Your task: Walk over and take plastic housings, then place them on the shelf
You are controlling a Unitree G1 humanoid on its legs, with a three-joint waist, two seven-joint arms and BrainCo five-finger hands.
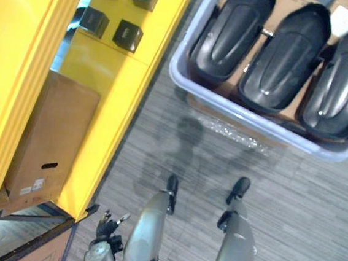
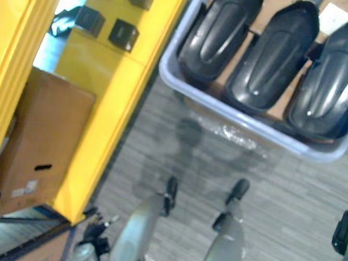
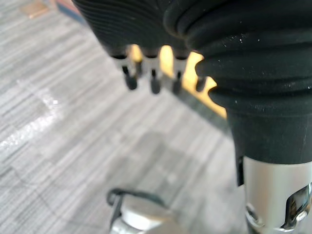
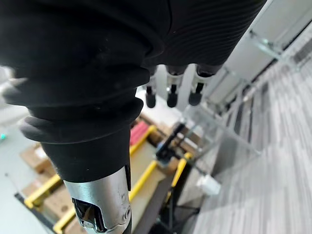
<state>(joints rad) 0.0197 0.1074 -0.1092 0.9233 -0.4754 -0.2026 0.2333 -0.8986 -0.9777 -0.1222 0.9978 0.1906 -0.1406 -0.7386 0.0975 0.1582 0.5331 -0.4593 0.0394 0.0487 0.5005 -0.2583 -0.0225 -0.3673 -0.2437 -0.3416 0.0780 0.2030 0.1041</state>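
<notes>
Black housings [image 1: 284, 55], three of them, lie side by side in a pale bin [image 1: 249, 115] on the floor at the far right, and you can see brown card [image 1: 283, 6] under them between their shells. Each one runs lengthwise from near to far, close against its neighbour. You have the yellow shelf [image 1: 115, 69] along the left side. Four small black boxes [image 1: 127, 35] sit on its far part, and a cardboard box [image 1: 53, 137] stands on a lower level nearer to you. Grey striped floor [image 1: 302, 204] lies between the shelf and the bin. Your left robot hand [image 1: 108, 223] hangs low at the near left, just beside the shelf's near corner. Its wrist view shows the fingers [image 3: 154, 83] loose and straight, holding nothing. Your right robot hand [image 4: 171, 95] is released too, its fingers hanging relaxed and empty. Both robot hands are well apart from the housings, all of which lie in the bin, not on the shelf.
</notes>
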